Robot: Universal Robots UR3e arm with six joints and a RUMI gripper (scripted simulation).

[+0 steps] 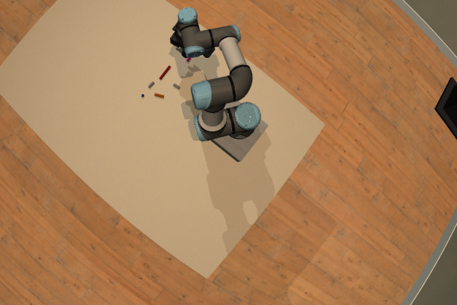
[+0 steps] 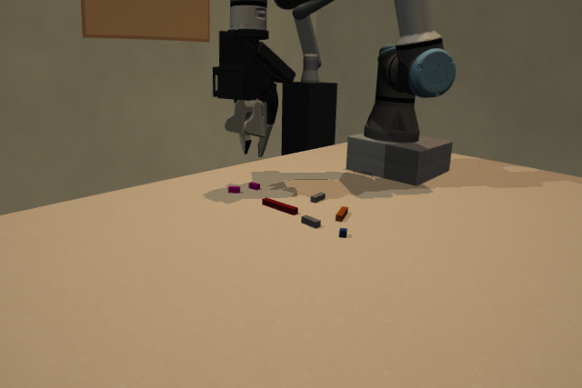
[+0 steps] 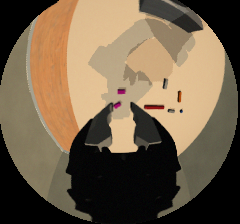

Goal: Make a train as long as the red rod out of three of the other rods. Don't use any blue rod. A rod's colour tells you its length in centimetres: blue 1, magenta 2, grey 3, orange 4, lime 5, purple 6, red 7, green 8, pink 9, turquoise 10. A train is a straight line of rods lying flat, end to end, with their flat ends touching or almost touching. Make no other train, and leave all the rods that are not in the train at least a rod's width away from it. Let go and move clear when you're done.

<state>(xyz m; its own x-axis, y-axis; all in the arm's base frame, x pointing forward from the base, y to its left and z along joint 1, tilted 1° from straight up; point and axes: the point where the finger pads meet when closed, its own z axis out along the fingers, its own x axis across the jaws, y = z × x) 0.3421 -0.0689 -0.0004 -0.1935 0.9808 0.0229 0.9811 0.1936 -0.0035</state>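
Observation:
My gripper (image 2: 254,151) hangs well above the mat, its fingers a little apart with nothing between them; in the wrist view (image 3: 121,110) the gap shows bare mat. Two magenta rods (image 2: 234,189) (image 2: 254,185) lie on the mat below it, apart from each other; they also show in the wrist view (image 3: 117,105) (image 3: 121,91). The red rod (image 2: 280,205) lies flat to their right. Two grey rods (image 2: 317,197) (image 2: 310,221), an orange rod (image 2: 341,213) and a small blue rod (image 2: 343,232) lie scattered beyond the red rod, none touching.
The arm's grey base block (image 2: 399,158) stands at the back right of the mat. A black box (image 2: 308,115) stands behind the table edge. From above, the arm (image 1: 221,83) covers the area right of the rods.

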